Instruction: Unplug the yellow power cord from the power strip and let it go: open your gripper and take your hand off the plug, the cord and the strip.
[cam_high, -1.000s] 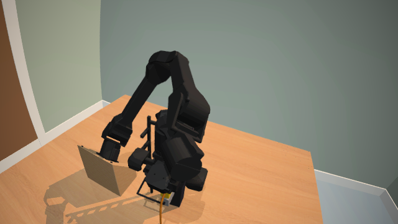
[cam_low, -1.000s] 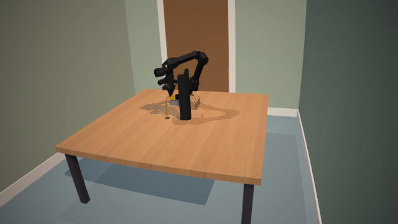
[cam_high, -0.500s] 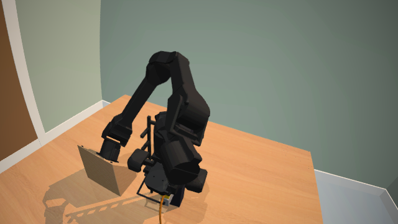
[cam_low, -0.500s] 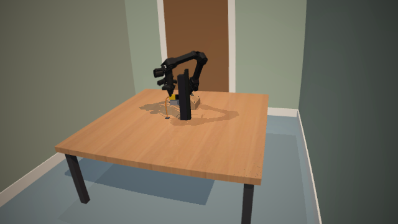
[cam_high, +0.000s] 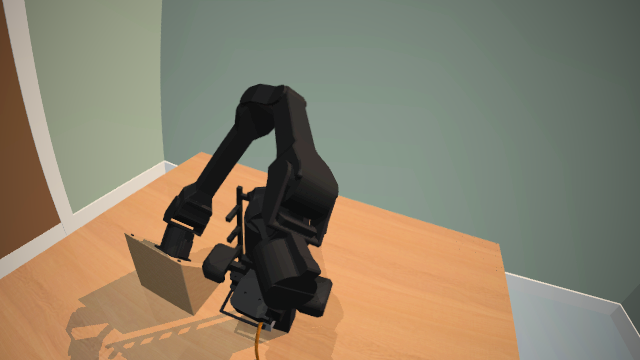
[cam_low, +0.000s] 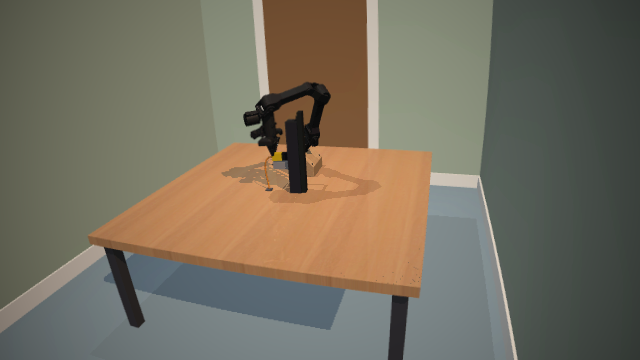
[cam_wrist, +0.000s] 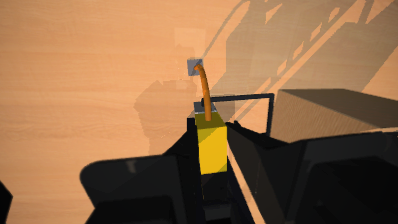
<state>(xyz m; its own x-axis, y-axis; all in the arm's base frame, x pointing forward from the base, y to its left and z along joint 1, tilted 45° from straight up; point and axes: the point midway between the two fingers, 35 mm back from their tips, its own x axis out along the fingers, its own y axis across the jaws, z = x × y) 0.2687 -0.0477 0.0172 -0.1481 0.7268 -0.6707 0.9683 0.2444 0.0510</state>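
So the black six-joint arm (cam_low: 300, 95) arches up and over, wrist pointing down at the wooden table (cam_low: 320, 235), and its black gripper (cam_wrist: 212, 150) is clamped on the yellow box-shaped plug (cam_wrist: 212, 145). Long axis runs along the fingers, orange cord (cam_wrist: 204, 90) curving away to a small grey square (cam_wrist: 194, 66) on the tabletop.

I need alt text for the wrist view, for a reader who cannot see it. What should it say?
The black pincer is closed on a yellow plug, seen from above over a wooden table. An orange cord curves from the plug's far end to a small grey square on the table. A tan block sits at the right.
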